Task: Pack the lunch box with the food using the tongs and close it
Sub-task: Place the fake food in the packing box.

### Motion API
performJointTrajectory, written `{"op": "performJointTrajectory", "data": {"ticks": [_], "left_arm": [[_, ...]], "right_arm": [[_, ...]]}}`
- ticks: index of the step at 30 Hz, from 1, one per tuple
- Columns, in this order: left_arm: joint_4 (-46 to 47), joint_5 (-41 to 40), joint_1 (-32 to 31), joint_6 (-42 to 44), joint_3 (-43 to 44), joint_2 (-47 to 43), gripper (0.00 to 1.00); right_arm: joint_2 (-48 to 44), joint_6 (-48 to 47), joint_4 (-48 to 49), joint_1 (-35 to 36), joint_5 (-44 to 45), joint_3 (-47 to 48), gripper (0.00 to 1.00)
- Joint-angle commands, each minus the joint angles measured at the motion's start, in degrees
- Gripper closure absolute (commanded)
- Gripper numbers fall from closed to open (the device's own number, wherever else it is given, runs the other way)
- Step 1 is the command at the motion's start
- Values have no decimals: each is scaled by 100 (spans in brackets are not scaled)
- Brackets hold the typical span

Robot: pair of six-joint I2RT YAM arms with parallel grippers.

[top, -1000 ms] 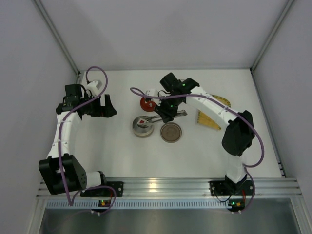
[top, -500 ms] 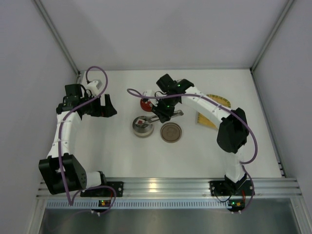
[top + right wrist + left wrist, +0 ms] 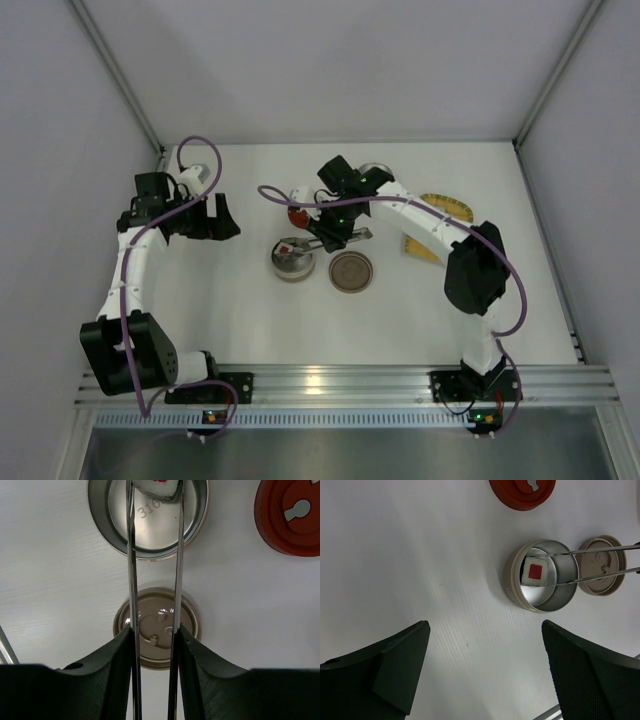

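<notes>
The lunch box (image 3: 292,264) is an open round steel tin (image 3: 542,576) (image 3: 147,517) near the table's middle. My right gripper (image 3: 335,226) (image 3: 153,635) is shut on the slim metal tongs (image 3: 312,240) (image 3: 131,570) (image 3: 600,575). The tong tips reach into the tin, one on each side of a white food piece with a red centre (image 3: 535,572) (image 3: 159,487). Whether the piece rests on the tin's floor I cannot tell. My left gripper (image 3: 215,218) (image 3: 485,630) hangs open over bare table, left of the tin.
A brown lid (image 3: 352,271) (image 3: 157,627) (image 3: 602,565) lies just right of the tin. A red lid (image 3: 298,212) (image 3: 292,517) (image 3: 522,489) lies behind it. The yellow woven mat (image 3: 447,208) sits at the right, partly under the right arm.
The right arm has shifted a little to the left, carrying the tongs further over the tin. The left arm has not moved.
</notes>
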Motion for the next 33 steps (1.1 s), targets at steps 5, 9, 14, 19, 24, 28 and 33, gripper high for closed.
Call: {"op": "performJointTrajectory", "data": {"ticks": [5,9,14,19,24,28,33], "left_arm": [[296,126,28,-14,-45,48,2],[296,135,28,-23,-45,83,2],[288,109,28,21,-37,92,2],[279,109,28,39,-28,83,2],[288,91,28,39,-28,92,2],[296,100,28,39,-45,109,2],[314,100,28,39,-63,101,2]], "right_arm": [[-299,18,620,164,-42,-284,100],[-291,53,655,164,-33,-372,96],[-299,141,839,173,-24,-487,96],[-317,246,1033,164,-59,-522,98],[-361,360,1217,164,-42,-575,98],[-440,457,1463,173,-51,-759,95],[-379,466,1402,164,-59,-742,77]]}}
